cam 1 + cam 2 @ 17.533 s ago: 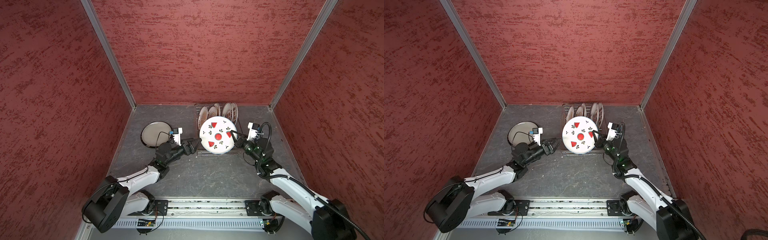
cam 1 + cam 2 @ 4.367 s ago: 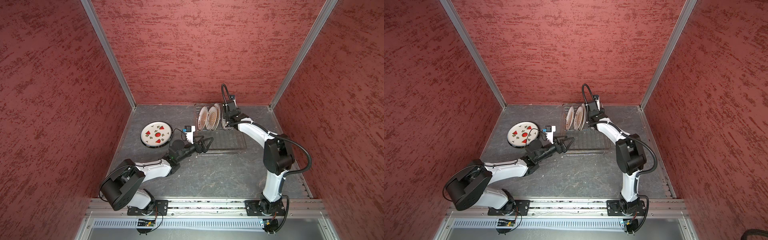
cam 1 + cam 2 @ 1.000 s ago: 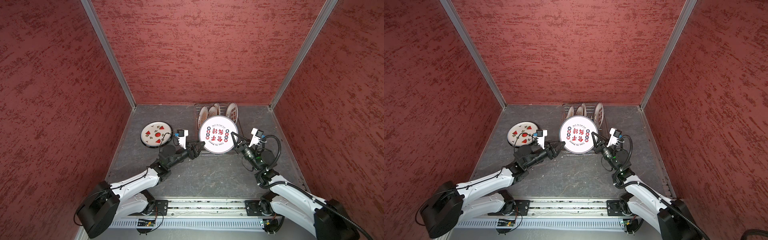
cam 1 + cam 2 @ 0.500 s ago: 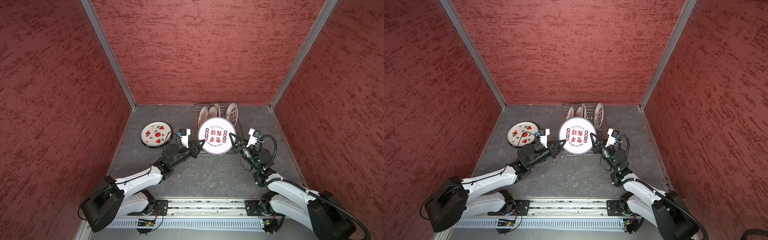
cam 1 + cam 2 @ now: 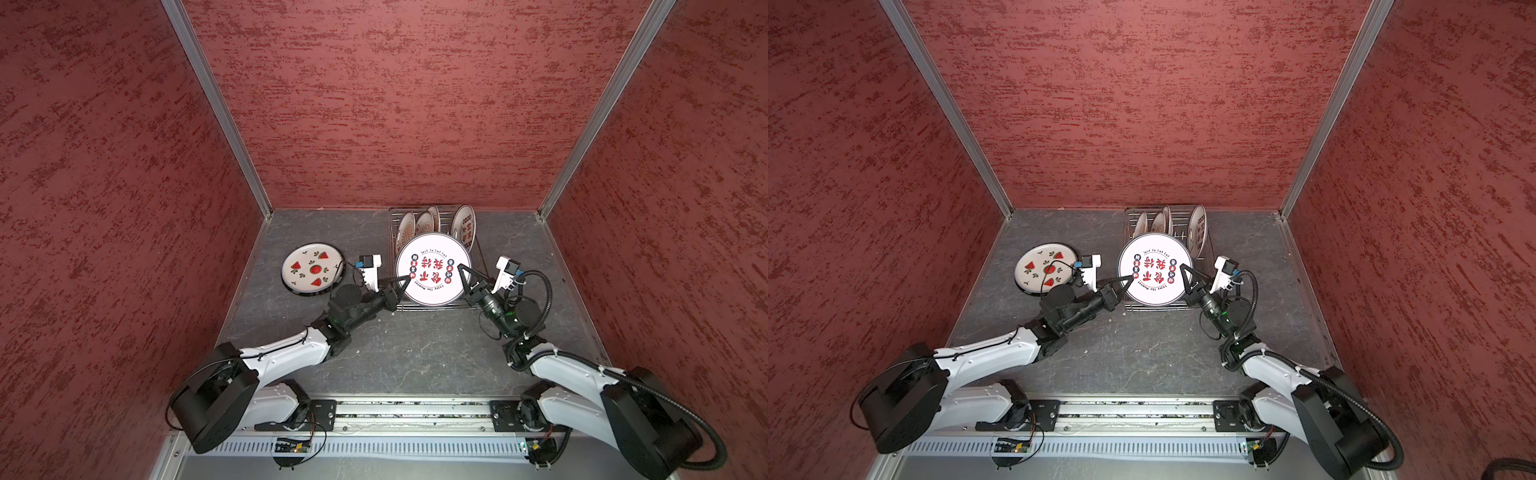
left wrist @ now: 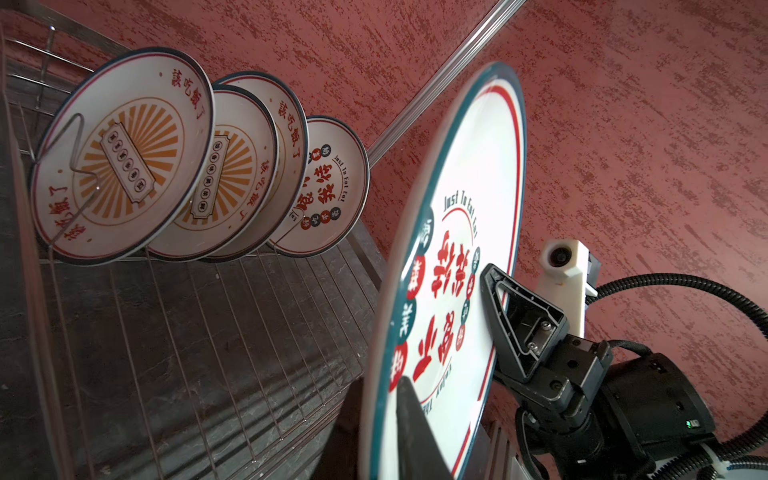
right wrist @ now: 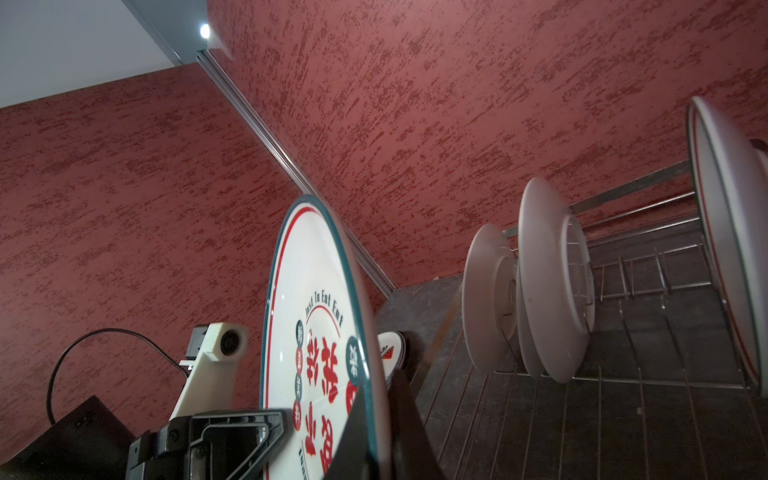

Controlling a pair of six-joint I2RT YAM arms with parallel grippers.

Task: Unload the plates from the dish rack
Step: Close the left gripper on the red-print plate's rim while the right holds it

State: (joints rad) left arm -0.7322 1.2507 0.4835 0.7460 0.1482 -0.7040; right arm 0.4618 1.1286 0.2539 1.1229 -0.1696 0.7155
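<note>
Plate [image 5: 433,269]: round, glossy; rack [image 6: 187,332]: wire grid

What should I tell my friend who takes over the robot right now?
Left tool: shut on the left edge of the red-character plate.
Right tool: shut on the same plate's right edge. Both hold it over the near end of the dish rack.
Done: the watermelon plate lies flat on the table, left of the rack.
Left: set the held plate down, then unload the four plates standing in the rack, three with sunbursts and one with red characters.
</note>
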